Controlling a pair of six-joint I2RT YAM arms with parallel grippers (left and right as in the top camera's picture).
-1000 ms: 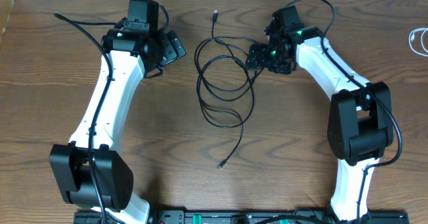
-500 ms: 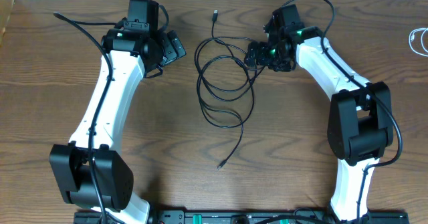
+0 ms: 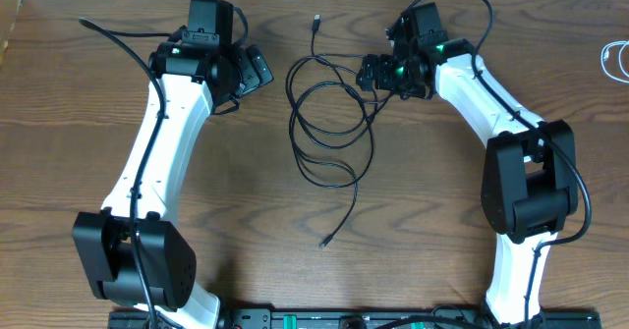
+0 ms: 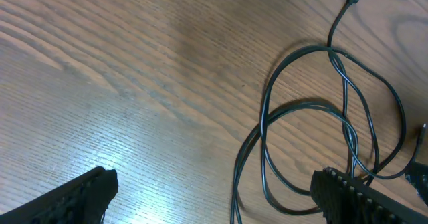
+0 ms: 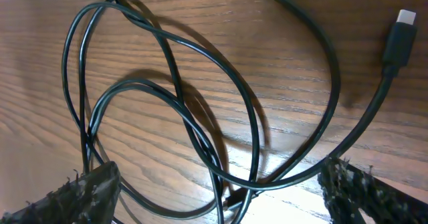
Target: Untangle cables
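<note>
While hovering open over the black cable [image 3: 329,123]: choosing a strand, not yet gripping.

Lies mid-table in overlapping loops, one plug [image 3: 315,21] toward the far edge, the other [image 3: 323,243] trailing toward the near edge. At the right gripper [image 5: 221,177], fingers [image 5: 80,197] wide apart, straddling crossed strands, clamped on none. At the left gripper [image 4: 214,184], likewise spread and empty, just beside the loops. Calls next, probably, for closing on one strand only and drawing it outward; risks dragging stacked loops along. White cable [image 3: 617,59] well apart at the table's [image 3: 79,172] right edge, no obstacle.

Left hand [image 3: 257,70] wide open; right hand [image 3: 368,75] open too; both pointed inward, facing each other.
</note>
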